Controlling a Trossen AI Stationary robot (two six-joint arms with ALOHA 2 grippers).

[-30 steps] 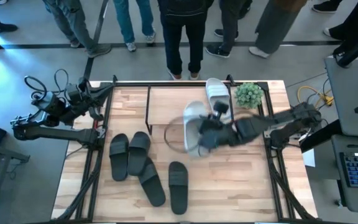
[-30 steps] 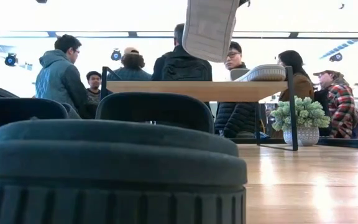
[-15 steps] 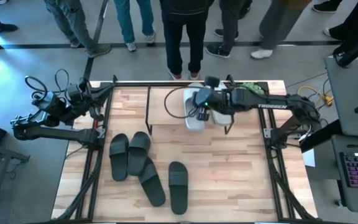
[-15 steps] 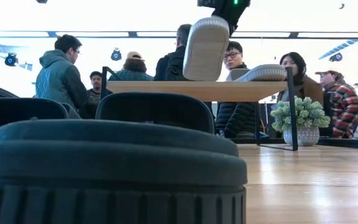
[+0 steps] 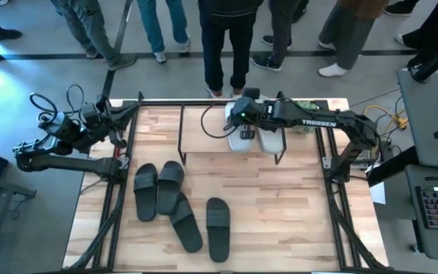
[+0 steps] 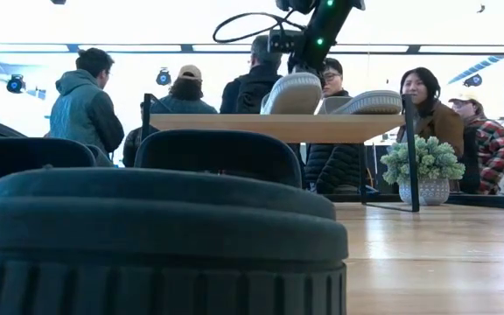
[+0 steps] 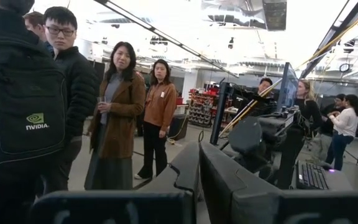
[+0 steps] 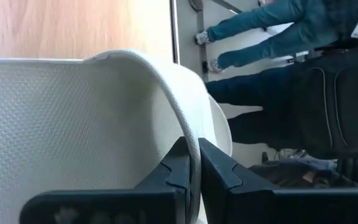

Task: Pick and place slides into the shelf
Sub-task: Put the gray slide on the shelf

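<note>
Four black slides lay on the surface before the shelf. The right gripper had lowered its grey-white slide onto the shelf top beside its mate, seemingly touching, fingers pinching the strap. "TROSSEN" marked that arm. Left gripper idled, fingers closed.

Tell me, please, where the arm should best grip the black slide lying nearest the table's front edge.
Probably the wide strap of that black slide, taken from straight above: it arches over the flat sole, giving the fingers an edge to close across, and nothing touches it.
</note>
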